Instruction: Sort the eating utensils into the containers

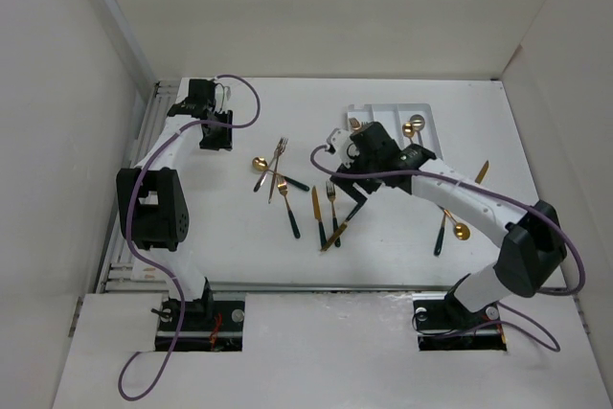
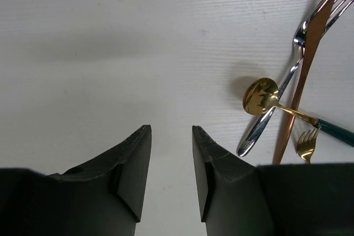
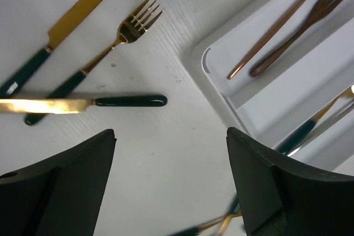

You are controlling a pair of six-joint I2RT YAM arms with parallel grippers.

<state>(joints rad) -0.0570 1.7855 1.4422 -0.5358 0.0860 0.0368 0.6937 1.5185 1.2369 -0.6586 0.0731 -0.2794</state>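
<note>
White table (image 1: 230, 251), pale walls (image 1: 57, 93) around — utensils (image 1: 314, 201) scattered beside tray (image 1: 383, 109); left jaws slightly apart, right jaws wide apart.

White desk (image 1: 220, 246): white tray (image 1: 388, 107) near the far edge, right of centre; utensils (image 1: 315, 203) scattered mid-desk, perhaps eight; a few more toward the right edge.

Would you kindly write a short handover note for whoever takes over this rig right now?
Left gripper: open, empty, over bare table beside a crossed pile.
Right gripper: open, empty, near a corner of the tray.
Done: two rose-gold forks in one compartment, a green-handled spoon and a silver spoon in the far one.
Left: the pile, loose pieces mid-table, a spoon and a gold piece by the right arm.
</note>
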